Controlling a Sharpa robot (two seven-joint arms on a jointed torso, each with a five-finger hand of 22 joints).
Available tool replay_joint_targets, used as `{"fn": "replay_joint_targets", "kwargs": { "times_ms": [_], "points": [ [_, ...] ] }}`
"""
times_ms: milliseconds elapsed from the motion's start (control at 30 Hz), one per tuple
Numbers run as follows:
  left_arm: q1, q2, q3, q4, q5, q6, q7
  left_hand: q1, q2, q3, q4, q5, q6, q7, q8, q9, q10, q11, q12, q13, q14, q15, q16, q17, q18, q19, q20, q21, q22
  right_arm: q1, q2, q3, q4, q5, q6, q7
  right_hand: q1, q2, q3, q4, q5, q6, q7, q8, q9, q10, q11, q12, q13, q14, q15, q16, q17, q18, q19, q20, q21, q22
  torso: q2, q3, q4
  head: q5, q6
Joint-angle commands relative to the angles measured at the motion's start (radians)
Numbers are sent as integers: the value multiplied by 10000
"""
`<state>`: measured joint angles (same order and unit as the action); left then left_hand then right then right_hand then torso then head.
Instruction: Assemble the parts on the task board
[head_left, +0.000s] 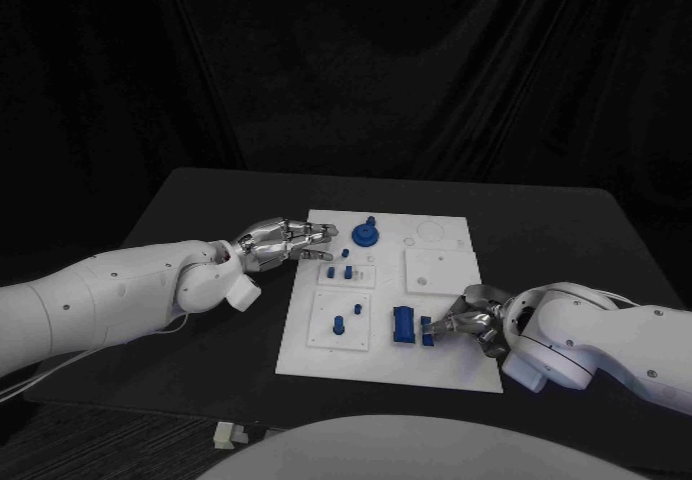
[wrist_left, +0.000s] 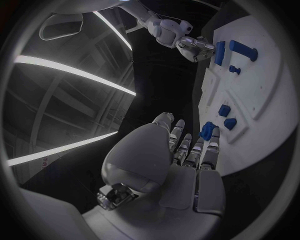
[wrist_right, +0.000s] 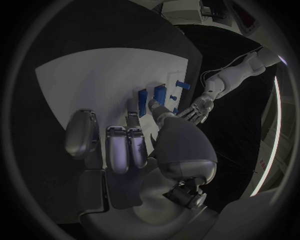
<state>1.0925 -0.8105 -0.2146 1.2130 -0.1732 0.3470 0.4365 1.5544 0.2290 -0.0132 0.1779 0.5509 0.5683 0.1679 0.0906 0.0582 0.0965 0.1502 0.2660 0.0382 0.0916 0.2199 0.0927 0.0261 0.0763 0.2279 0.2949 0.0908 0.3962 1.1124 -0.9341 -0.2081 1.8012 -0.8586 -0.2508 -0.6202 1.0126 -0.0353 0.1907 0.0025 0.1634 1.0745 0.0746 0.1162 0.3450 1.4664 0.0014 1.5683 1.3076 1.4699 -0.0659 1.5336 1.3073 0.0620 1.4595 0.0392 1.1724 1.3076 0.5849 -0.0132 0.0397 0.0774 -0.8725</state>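
Your task board (head_left: 433, 360) has several blue parts (head_left: 340, 323) standing; others lie loose. Your left hand (head_left: 283, 243) hovers released at ten o'clock; your right hand's (head_left: 473, 322) grip I cannot tell.

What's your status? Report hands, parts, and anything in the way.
Left hand open at task board far corner, by round blue part. Right hand touching small blue part; grip unclear. No obstruction seen.

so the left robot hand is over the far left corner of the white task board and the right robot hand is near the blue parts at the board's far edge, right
Not quite. The head view shows the right robot hand beside the blue blocks near the task board's near edge, not its far edge. The rest holds: the left robot hand is over the board's far left corner.
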Motion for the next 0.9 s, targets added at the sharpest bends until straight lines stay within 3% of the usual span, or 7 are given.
{"fn": "replay_joint_targets", "kwargs": {
  "times_ms": [33, 167, 233, 433, 700, 767, 900],
  "points": [
    [-11, -16, 10, 37, 69, 97, 108, 15, -99, 65, -13, 41, 5, 19, 43, 7, -8, 56, 33, 11, 38, -10, 71, 17, -81, 66, -19, 45, 23, -19, -175, 0, 158, -398, 2, -71, -261, -36, -349, 371, -536, -48, 16, 78, -20, 1044, -19, 25, 2632, 793, 2, -4, 1512, 182, -59, 37, -44, 1564, 0, -2, -1, 42, -2],
    [-11, -48, 10, 52, 69, 52, 181, 15, -102, 69, -13, 41, 15, 20, 46, 8, -4, 57, 40, 12, 42, -8, 75, 18, -80, 84, -19, 53, 49, 76, -535, 2, 429, -521, -353, 138, -544, -29, -799, 999, -806, -57, -2, 142, -15, 1044, -28, 25, 2632, 798, -10, 5, 1535, 184, -50, 29, -48, 1565, 0, -1, -1, 41, -2],
    [-11, -69, 10, 69, 69, -11, 277, 12, -114, 71, -13, 34, 40, 20, 52, 11, -1, 57, 44, 13, 47, -4, 80, 19, -78, 89, -20, 56, 50, 177, -712, 2, 562, -519, -577, 355, -933, 57, -1192, 1590, -408, -7, -26, 213, 1, 1044, -51, 25, 2632, 808, -24, 22, 1581, 180, -37, 9, -19, 1575, 1, -1, -2, 43, -2],
    [-10, -221, 11, 253, 69, -436, 890, -218, -399, 22, 171, -210, 128, 26, 110, 20, 128, 70, 162, 30, 170, 79, 201, 40, -26, 349, -26, 183, 235, 625, -1201, 3, 915, -235, -1401, 1258, -1979, 327, -2304, 2901, -512, 163, -88, 393, 49, 1044, -108, 25, 2632, 846, -72, 92, 1768, 140, 30, -25, 193, 1632, 1, 1, -3, 10, -2],
    [49, -707, 19, 894, 70, -1556, 2424, -643, -759, -437, 1035, -1166, 600, 111, 326, 63, 896, 295, 906, 132, 810, 77, 793, 135, 185, 942, -34, 509, 622, 1356, -1573, 4, 1082, 1181, -2302, 3092, -2970, 1102, -3516, 2915, -1108, 305, -153, 522, 84, 1044, -167, 25, 2632, 861, -119, 127, 1851, 121, 53, -75, 328, 1658, -4, -1, -6, -33, -2],
    [111, -796, 20, 1043, 70, -1818, 2765, -751, -764, -577, 1128, -1397, 711, 121, 372, 70, 1122, 355, 1118, 165, 918, -2, 897, 146, 227, 1050, -32, 577, 675, 1433, -1593, 3, 1088, 1326, -2345, 3481, -3197, 1463, -3797, 2902, -1119, -31, -61, 305, -57, 1044, -97, 25, 2632, 871, -71, 145, 1898, 91, 86, -51, 463, 1692, -2, 0, 0, -58, -2],
    [214, -926, 21, 1279, 70, -2187, 3268, -1105, -687, -881, 1156, -1722, 803, 115, 416, 73, 1355, 433, 1309, 187, 932, -114, 932, 141, 231, 1059, -29, 604, 629, 1487, -1574, 1, 1072, 1185, -2143, 3835, -3281, 1669, -4176, 2898, -1148, -442, 81, 8, -289, 1044, 18, 25, 2632, 881, 29, 165, 1947, 52, 132, 13, 658, 1739, -8, 2, -4, -48, -2]
  ]
}}
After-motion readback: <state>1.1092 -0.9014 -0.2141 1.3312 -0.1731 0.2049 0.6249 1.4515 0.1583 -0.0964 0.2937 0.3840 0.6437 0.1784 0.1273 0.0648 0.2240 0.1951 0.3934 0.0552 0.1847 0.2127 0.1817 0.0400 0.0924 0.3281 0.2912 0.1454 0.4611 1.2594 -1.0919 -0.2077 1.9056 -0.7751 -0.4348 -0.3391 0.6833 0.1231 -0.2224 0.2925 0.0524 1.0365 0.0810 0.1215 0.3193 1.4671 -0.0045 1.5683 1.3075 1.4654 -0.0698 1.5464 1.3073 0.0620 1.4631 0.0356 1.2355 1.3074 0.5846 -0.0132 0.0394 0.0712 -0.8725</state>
